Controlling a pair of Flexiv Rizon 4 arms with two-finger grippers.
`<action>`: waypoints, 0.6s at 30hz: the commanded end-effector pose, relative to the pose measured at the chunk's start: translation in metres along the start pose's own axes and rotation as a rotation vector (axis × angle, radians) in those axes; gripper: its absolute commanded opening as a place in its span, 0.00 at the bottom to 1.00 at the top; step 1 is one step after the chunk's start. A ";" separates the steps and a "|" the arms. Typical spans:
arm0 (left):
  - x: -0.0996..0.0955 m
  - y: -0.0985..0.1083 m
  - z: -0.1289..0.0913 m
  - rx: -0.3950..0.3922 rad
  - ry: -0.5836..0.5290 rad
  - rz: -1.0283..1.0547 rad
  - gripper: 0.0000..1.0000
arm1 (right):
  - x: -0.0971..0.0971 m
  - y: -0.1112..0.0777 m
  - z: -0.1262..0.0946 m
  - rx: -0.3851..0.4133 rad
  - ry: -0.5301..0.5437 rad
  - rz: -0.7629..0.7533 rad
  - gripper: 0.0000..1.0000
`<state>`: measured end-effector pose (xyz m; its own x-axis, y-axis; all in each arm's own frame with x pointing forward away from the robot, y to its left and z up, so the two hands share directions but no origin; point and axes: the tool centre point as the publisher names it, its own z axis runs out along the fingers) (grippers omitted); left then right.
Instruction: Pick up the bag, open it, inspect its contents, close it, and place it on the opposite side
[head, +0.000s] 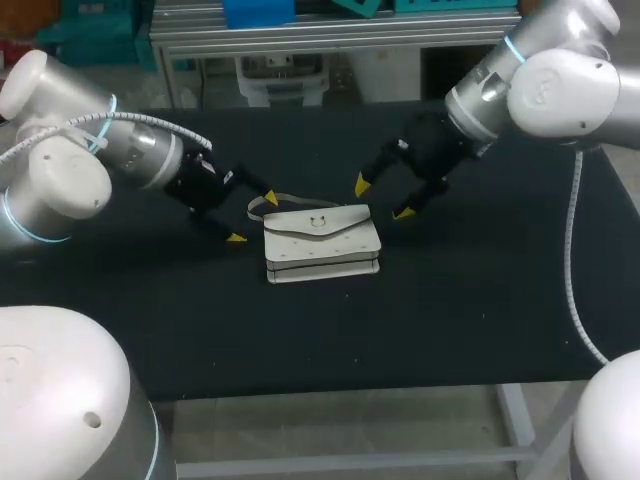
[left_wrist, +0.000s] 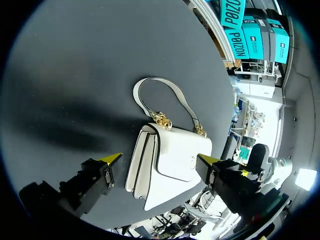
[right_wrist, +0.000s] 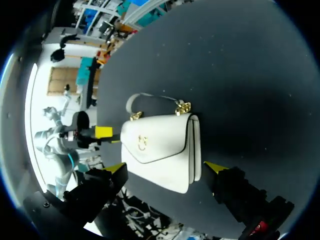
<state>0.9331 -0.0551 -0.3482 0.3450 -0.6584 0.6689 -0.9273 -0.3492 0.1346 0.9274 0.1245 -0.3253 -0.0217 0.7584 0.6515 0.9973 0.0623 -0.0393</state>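
Head view – bag: the white bag (head: 322, 243) lies flat mid-table (head: 480, 300), flap up and closed, handle (head: 272, 203) trailing off its far-left corner.
Head view – arms: the left gripper (head: 252, 219) sits just beside the bag's left end, by the handle. The right gripper (head: 382, 199) is off the bag's far-right corner. Both are spread wide, nothing in them!
Left wrist view: the bag (left_wrist: 170, 162) lies ahead of the left gripper (left_wrist: 160, 160), in line with the gap between its released fingers. Neither finger presses on it, and the handle (left_wrist: 165, 90) loops on the table beyond the bag.
Right wrist view: the same from the other end. The bag (right_wrist: 160, 150) lies ahead of the right gripper (right_wrist: 166, 167), whose fingers are parted and bare. The ring clasp (right_wrist: 142, 142) is shut.
Step in hand: by my reckoning the pick-up, right at the start. The bag isn't lifted or opened yet.
Next move: one gripper needs to come down and pinch the bag's body or handle squarely. The other wants a free line to the flap's edge.
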 end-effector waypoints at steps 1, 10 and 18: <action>-0.005 0.001 0.004 -0.025 0.081 0.005 1.00 | -0.005 -0.002 0.016 -0.052 0.036 0.009 1.00; -0.005 0.001 0.001 -0.064 0.162 0.010 0.86 | -0.006 0.005 0.039 -0.082 0.096 0.039 1.00; -0.002 0.005 0.009 -0.106 0.178 0.030 0.82 | -0.010 0.012 0.047 -0.116 0.151 0.052 0.93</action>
<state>0.9250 -0.0591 -0.3495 0.2990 -0.5499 0.7798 -0.9484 -0.2619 0.1789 0.9358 0.1492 -0.3613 0.0340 0.6677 0.7436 0.9987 -0.0515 0.0006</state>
